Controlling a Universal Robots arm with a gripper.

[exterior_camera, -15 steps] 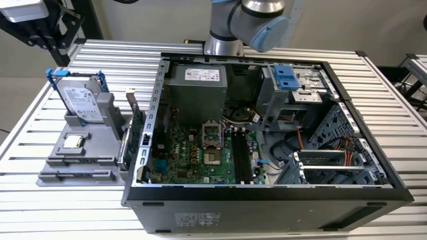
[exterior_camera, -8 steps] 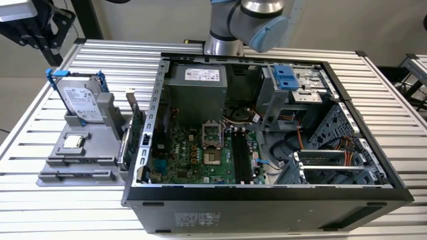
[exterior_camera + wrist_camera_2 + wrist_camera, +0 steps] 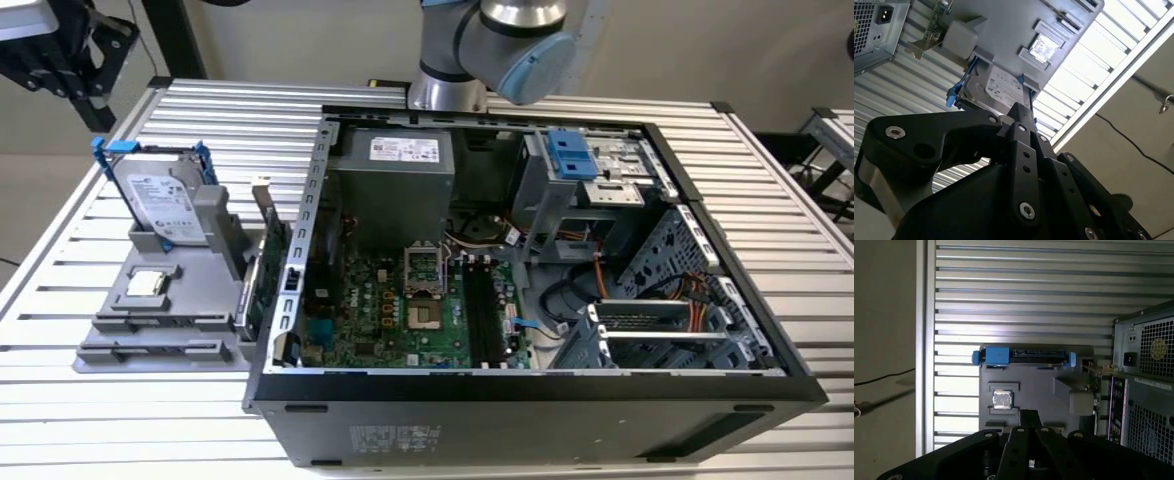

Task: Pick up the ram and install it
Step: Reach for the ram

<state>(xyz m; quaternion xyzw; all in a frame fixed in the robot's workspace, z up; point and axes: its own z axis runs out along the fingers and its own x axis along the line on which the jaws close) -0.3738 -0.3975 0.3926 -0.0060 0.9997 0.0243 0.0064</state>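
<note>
The claw (image 3: 1029, 418) hangs high by the bench's (image 3: 80, 420) far corner, on the exterior view's left, looking down on the gray holder (image 3: 147, 355). Its fingers look pressed together with nothing between them. I cannot tell for sure which dark strip is the ram. The long black slots (image 3: 483, 310) lie inside the open case (image 3: 534, 420), near the exterior view's middle. They run from the bench's near edge to its far edge.
</note>
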